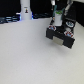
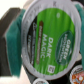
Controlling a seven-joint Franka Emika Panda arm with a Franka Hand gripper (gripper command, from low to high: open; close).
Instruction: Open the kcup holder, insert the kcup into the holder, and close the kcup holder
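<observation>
The kcup [image 2: 47, 37] fills the wrist view: a green foil lid with white lettering and a white rim. A black and grey finger [image 2: 7, 31] presses against one side of it. In the exterior view my gripper [image 1: 58, 19] hangs at the back right, shut on the kcup [image 1: 59, 15], which shows as a small green patch. Directly below stands the kcup holder [image 1: 61, 36], a black boxy block with lighter panels on its front. Blur keeps me from telling whether the holder is open or closed.
A white bottle-like object [image 1: 25, 11] stands at the back towards the exterior view's left. The white table [image 1: 27, 57] stretches across the front. Dark clutter lines the back edge.
</observation>
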